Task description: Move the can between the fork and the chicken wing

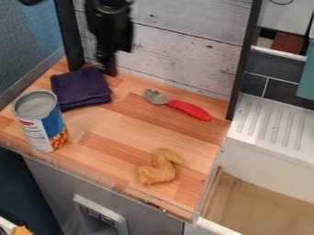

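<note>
The can [43,123], stood upright, is seen at seven o'clock from the gripper [109,67], whose state cannot be told.

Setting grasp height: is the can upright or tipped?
Upright: the can stands on the wooden counter, its round top facing up and its labelled side vertical.

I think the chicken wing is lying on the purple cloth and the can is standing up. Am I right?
Not quite: the chicken wing isn't on the purple cloth. The camera view shows it on the wooden counter, away from the cloth. The can is standing up.
</note>
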`<state>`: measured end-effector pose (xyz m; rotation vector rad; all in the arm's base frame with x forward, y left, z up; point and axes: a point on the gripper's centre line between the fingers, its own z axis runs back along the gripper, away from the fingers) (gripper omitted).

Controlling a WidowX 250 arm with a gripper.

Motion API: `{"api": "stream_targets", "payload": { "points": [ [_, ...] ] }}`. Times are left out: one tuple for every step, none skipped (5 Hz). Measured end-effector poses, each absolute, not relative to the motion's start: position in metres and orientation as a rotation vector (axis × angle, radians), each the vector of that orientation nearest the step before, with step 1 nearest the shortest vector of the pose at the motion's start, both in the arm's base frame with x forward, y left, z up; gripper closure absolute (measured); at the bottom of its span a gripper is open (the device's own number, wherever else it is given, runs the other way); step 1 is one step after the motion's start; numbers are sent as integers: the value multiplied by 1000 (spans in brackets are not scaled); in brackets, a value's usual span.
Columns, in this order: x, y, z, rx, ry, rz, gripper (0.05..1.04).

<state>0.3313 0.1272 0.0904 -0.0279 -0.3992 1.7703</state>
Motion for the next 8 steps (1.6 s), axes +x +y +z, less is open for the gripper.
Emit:
{"api": "stream_targets", "payload": {
  "points": [
    [315,152,100,-32,-393,1838,83],
    [292,180,110,-33,-413,1915,83],
    [265,211,104,-63,-374,1991,83],
    [249,230,101,-68,-370,1995,83],
    [232,244,87,-45,-333,1991,83],
    [224,249,57,-55,-222,1991,83],
    [225,254,45,-67,-170,1986,83],
    [221,253,36,-11,-154,1972,83]
  ]
}}
